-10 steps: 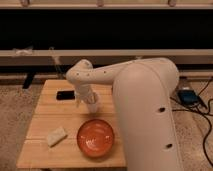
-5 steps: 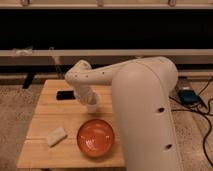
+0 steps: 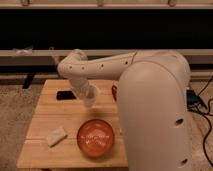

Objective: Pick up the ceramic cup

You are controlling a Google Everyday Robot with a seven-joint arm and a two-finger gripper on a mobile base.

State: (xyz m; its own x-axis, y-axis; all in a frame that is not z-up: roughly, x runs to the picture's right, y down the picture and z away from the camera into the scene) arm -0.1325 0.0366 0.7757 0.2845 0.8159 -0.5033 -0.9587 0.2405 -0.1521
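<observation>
The ceramic cup point(image 3: 90, 96) is small and white-cream, and it sits tilted at the end of my arm over the back middle of the wooden table point(image 3: 47, 112). My gripper point(image 3: 86, 93) is right at the cup, reaching down from the white arm's elbow at the upper left. The wrist and the cup hide the gripper's end, so its hold on the cup does not show.
A wide orange bowl point(image 3: 96, 138) stands at the table's front, just below the cup. A small white block point(image 3: 56, 136) lies at the front left. A flat black object point(image 3: 66, 95) lies left of the cup. My large white body covers the table's right side. Cables lie on the floor at the right.
</observation>
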